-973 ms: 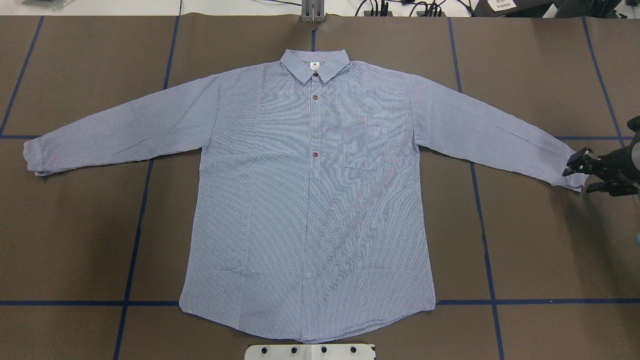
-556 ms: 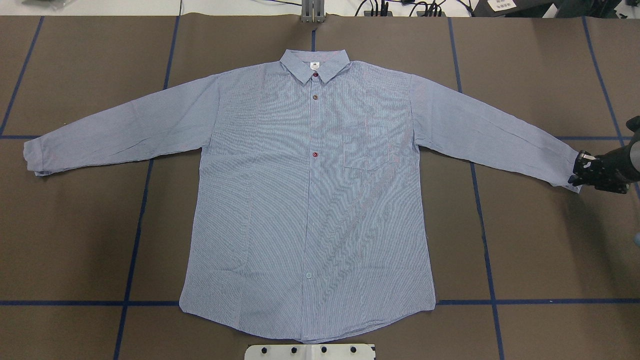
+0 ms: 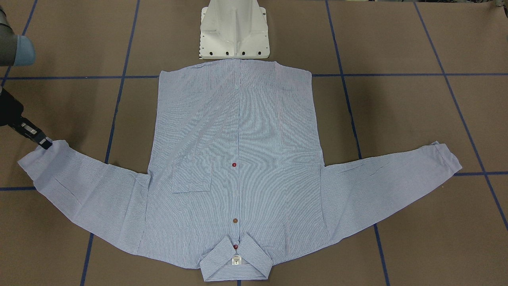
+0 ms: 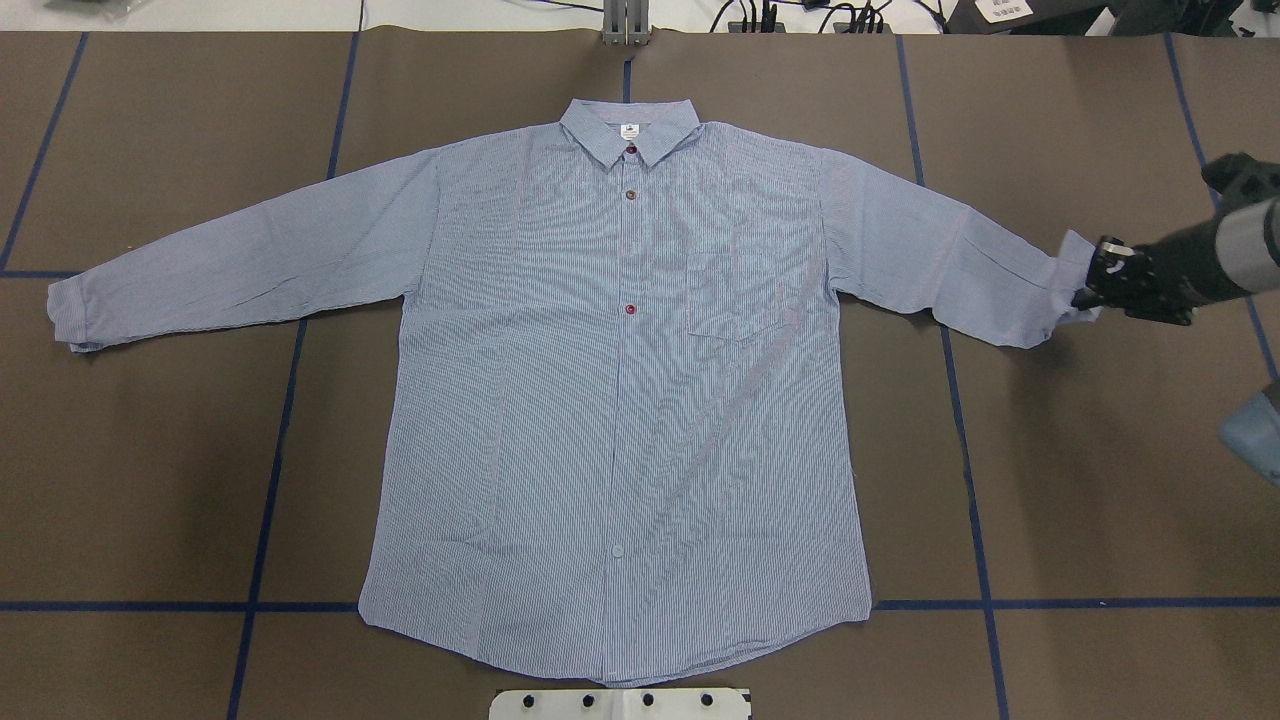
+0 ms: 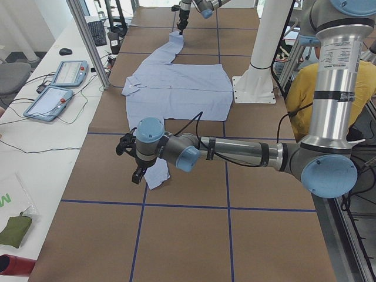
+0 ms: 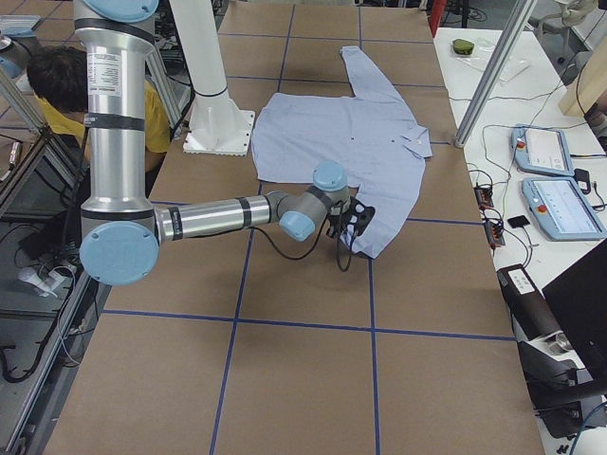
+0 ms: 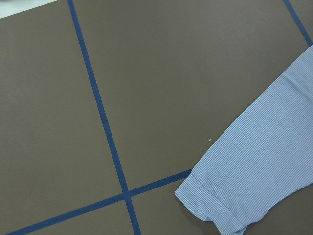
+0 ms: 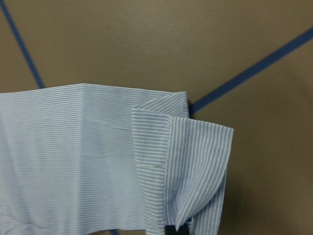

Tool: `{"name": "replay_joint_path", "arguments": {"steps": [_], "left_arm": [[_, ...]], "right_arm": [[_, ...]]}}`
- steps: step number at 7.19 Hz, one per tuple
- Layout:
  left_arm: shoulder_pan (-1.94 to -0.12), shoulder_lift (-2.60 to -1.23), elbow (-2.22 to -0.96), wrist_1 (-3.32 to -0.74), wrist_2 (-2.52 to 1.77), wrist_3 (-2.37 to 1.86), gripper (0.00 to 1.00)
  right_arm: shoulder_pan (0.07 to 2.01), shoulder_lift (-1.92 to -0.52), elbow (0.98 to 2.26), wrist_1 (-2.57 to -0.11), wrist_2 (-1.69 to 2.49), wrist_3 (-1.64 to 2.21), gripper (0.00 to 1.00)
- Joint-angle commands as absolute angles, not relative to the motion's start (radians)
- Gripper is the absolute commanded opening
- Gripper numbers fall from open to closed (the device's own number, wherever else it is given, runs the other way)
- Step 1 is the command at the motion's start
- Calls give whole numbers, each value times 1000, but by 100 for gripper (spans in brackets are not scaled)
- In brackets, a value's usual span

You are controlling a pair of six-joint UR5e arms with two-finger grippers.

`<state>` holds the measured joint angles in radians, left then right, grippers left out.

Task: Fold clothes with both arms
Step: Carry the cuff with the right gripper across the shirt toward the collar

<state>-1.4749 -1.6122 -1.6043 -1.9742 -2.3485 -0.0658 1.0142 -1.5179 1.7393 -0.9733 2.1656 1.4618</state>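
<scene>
The light blue striped shirt (image 4: pixel 620 400) lies flat, front up, collar at the far edge and both sleeves spread out. My right gripper (image 4: pixel 1092 288) is shut on the cuff of the sleeve on the overhead view's right, and that cuff is lifted off the table. The held cuff (image 8: pixel 195 161) hangs folded in the right wrist view. The same gripper (image 3: pixel 43 143) shows in the front-facing view. My left gripper (image 5: pixel 134 167) shows only in the exterior left view, above the other cuff (image 7: pixel 215 205). It is open.
The white pedestal base (image 3: pixel 234 31) stands by the shirt's hem. Blue tape lines (image 4: pixel 270 470) cross the brown table cover. A side bench with two control pendants (image 5: pixel 59 88) runs along the far edge. An operator in yellow (image 5: pixel 305 88) sits behind the robot.
My right gripper went from open at the sleeve's cuff to shut on it. It then lifted the cuff and drew it inward and toward the far edge, bunching the sleeve's end.
</scene>
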Motion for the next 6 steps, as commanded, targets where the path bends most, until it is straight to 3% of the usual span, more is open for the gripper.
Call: {"name": "replay_joint_path", "arguments": {"steps": [1,4,6], "left_arm": [[-1476,-1612,-1606,-1974,-2349,-66,100],[-1474,-1614,-1606,-1974,-2349,-64,100],[-1474,-1614,-1606,-1974,-2349,-64,100]], "right_arm": [[910,-1178,1744,-1328,2101,1460,0],[816,-863,1536,-1358,1990,1494,0],[755,-654,1314,-1288,1906,1565,0]]}}
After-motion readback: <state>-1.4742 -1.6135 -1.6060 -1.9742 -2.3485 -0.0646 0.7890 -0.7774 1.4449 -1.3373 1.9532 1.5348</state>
